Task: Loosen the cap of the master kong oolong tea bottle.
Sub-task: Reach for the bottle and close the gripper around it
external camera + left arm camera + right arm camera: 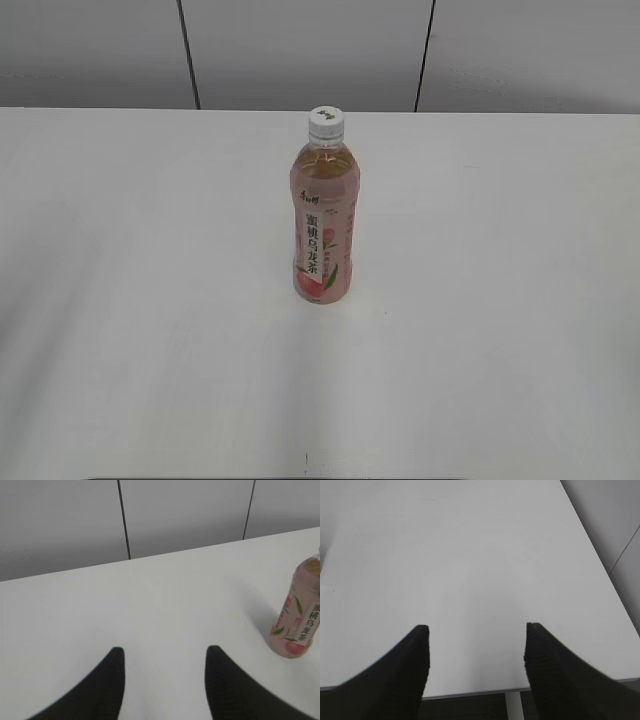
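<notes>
Exterior view: master kong oolong tea bottle [326,215] stands upright near the middle of the white table [120,300], cap [325,122] seated on top, no arm near it. Left wrist view: left gripper [165,652] part open over bare table, bottle off to its right, well apart. Right wrist view: right gripper [476,630] also part open, holding nothing, above the table's edge.

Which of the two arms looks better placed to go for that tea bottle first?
Probably the left. Its camera already shows the bottle off to the right of the open left end effector. The right end effector, also open, faces only bare table, no bottle in its view.
</notes>
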### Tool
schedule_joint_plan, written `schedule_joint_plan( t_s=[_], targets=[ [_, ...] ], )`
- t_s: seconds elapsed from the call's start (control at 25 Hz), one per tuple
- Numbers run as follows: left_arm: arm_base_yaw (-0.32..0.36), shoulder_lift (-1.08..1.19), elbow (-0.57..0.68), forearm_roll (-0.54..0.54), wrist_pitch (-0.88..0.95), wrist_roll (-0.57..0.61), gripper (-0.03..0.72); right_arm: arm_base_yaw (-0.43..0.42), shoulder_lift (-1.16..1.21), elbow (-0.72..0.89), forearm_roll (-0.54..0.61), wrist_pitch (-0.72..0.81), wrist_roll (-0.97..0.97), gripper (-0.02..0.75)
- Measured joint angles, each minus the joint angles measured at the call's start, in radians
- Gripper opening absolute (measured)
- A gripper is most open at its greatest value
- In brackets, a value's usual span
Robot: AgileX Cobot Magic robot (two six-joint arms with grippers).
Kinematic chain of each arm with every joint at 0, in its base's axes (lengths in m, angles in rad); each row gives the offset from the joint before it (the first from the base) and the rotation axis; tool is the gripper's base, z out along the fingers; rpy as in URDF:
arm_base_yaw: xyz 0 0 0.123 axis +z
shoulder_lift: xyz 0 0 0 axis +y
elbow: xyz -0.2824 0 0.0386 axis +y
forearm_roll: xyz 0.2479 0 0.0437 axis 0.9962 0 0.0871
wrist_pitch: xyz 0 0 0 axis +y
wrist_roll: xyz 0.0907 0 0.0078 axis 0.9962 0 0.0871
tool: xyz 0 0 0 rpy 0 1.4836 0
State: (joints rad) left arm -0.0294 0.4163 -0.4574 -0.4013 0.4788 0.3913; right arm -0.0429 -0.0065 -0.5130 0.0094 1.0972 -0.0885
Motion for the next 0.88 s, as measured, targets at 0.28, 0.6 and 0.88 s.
schedule_joint_plan(
  t_s=[0.28, 0.6, 0.88],
  targets=[
    [-0.045, 0.102, 0.000, -0.014, -0.085, 0.078, 0.333, 0.000, 0.000, 0.000, 0.000, 0.000, 0.000, 0.458],
    [-0.123, 0.259, 0.001, 0.090, -0.210, 0.079, 0.339, 0.000, 0.000, 0.000, 0.000, 0.000, 0.000, 0.458],
    [-0.321, 0.529, 0.002, 0.548, -0.511, -0.469, 0.412, 0.000, 0.000, 0.000, 0.001, 0.000, 0.000, 0.458]
  ],
)
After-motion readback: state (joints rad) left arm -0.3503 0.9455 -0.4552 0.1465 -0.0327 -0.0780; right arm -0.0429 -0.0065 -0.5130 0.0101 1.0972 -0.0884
